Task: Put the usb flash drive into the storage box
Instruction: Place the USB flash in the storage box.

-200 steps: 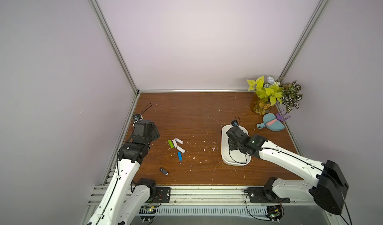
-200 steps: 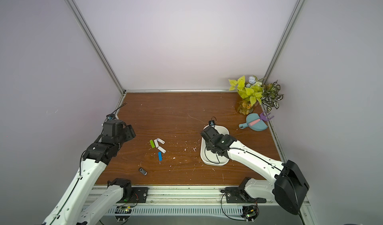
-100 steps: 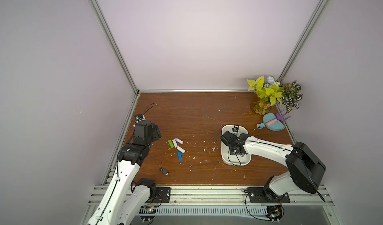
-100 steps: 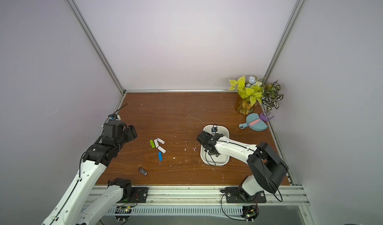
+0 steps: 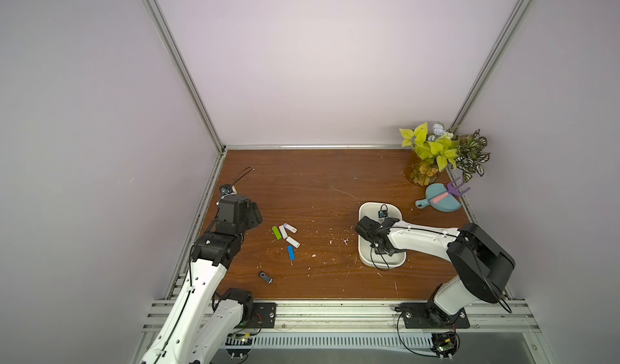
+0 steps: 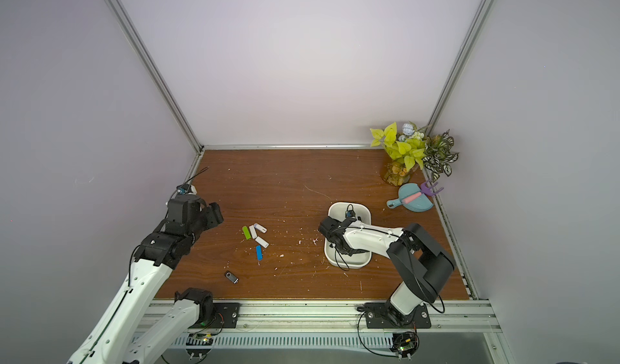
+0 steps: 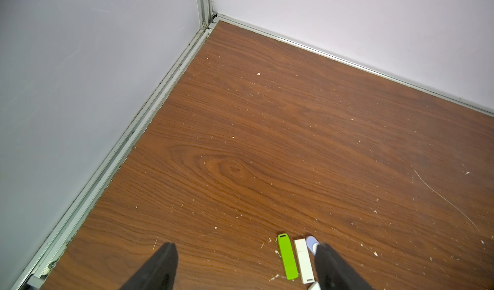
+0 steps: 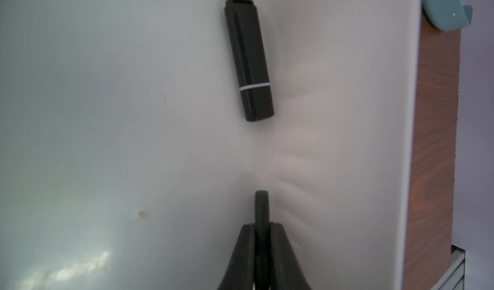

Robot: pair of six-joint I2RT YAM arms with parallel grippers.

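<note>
Right pincer, at the bottom middle of its wrist view, is pressed narrow onto a thin black stick seen edge-on, its rounded tip poking past the fingertips; what kind of stick it is cannot be told. Beyond it, in the upper middle of that frame, a black capped usb flash drive lies flat on the floor of the shallow white plastic storage box. Its long axis runs nearly straight up the frame, leaning a little left at the top. The short cap end, below a thin white ring, points down at the pincer, with bare white floor between them. Past the box's right wall comes a strip of brown wooden surface, then a teal plastic dustpan in the upper right corner.

Left pincer stands wide, bare surface showing between its fingers. A lime-green flash drive and a white flash drive lie side by side just inside the finger at the frame's lower right. In both top views a small black swivel drive lies nearest the lower edge, with a blue drive above it. Potted leafy plants fill the far right corner.
</note>
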